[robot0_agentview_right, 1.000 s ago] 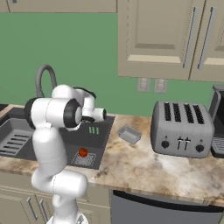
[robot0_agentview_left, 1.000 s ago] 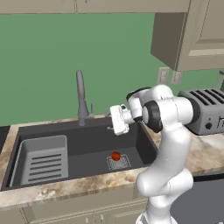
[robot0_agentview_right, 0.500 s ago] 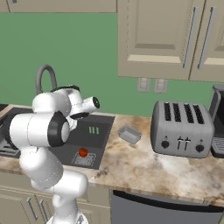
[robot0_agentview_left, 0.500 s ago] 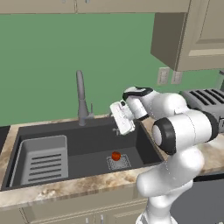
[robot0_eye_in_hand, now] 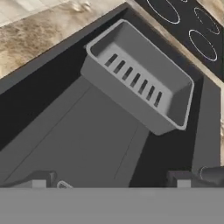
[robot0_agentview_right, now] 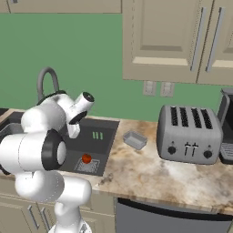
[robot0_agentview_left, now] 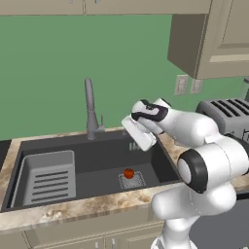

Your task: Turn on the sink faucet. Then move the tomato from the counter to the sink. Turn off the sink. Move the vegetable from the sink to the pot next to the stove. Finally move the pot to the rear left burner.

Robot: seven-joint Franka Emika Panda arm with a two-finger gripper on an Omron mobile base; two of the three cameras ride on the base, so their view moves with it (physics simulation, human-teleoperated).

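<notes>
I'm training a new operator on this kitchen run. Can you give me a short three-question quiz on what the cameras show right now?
1. True or false: the tomato lies on the drain grate in the sink.
2. The slotted tray sits at which end of the sink, seen from the left base view: A) left B) right C) middle?
3. Fill in: the gripper, over the sink, is ____ and holds nothing.

Key: 1 true; 2 A; 3 open.
</notes>
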